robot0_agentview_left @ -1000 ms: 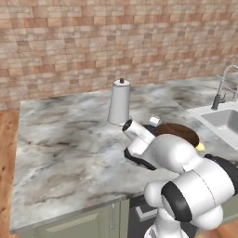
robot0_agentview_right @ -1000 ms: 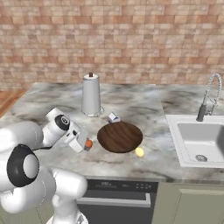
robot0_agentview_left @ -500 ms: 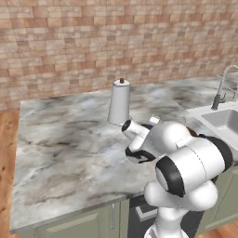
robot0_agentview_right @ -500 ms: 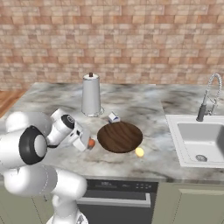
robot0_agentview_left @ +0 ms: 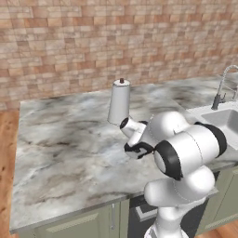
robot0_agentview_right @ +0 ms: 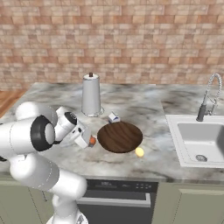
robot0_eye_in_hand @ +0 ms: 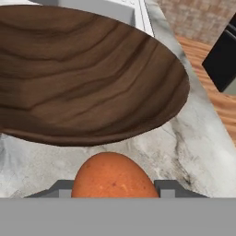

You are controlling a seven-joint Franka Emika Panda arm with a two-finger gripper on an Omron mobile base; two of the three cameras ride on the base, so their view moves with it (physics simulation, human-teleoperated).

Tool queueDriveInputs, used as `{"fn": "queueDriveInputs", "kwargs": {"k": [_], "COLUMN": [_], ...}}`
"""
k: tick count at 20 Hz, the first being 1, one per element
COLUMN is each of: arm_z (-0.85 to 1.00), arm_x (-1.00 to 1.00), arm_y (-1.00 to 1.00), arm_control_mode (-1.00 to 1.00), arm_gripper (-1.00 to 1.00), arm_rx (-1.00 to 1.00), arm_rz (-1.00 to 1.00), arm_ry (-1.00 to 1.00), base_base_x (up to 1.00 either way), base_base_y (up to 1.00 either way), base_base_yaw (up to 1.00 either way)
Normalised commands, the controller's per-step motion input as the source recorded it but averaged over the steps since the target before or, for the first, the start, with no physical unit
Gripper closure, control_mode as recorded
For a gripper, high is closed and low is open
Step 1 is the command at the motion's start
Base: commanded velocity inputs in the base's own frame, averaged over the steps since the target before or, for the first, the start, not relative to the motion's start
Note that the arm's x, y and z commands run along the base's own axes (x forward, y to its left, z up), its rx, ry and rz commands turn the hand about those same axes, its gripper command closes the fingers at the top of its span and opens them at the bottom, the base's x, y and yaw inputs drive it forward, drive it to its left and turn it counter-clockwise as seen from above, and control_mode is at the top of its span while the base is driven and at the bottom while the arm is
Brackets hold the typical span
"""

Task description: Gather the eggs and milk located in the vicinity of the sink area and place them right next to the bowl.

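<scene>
Beside bowl (robot0_agentview_right: 120,137) near counter's front edge, gripper (robot0_agentview_right: 90,141) clamped on egg (robot0_agentview_right: 92,141), unreleased; milk (robot0_agentview_right: 113,117) already alongside bowl.

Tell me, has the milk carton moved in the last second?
No. The milk carton sits where it was, just beyond the far rim of the bowl.

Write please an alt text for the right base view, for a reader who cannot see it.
The gripper holds an orange-brown egg just left of the wooden bowl on a marble counter. A milk carton stands behind the bowl, and a small yellow egg lies at its front right.
</scene>
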Motion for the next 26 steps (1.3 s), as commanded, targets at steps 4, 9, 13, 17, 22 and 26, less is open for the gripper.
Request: {"fn": "queueDriveInputs", "kwargs": {"k": [4,9,13,17,22,26], "arm_z": [-0.12,-0.15,-0.04,0.00,0.00,0.00], "arm_x": [0.15,0.03,0.00,0.02,0.03,0.00], "arm_y": [0.00,0.00,0.00,0.00,0.00,0.00], "arm_control_mode": [-1.00,-1.00,-1.00,-1.00,-1.00,-1.00], "arm_gripper": [1.00,1.00,1.00,1.00,-1.00,-1.00], "arm_rx": [0.00,0.00,0.00,0.00,0.00,0.00], "arm_rz": [0.00,0.00,0.00,0.00,0.00,0.00], "arm_ry": [0.00,0.00,0.00,0.00,0.00,0.00], "base_base_x": [0.00,0.00,0.00,0.00,0.00,0.00], "base_base_y": [0.00,0.00,0.00,0.00,0.00,0.00], "base_base_yaw": [0.00,0.00,0.00,0.00,0.00,0.00]}}
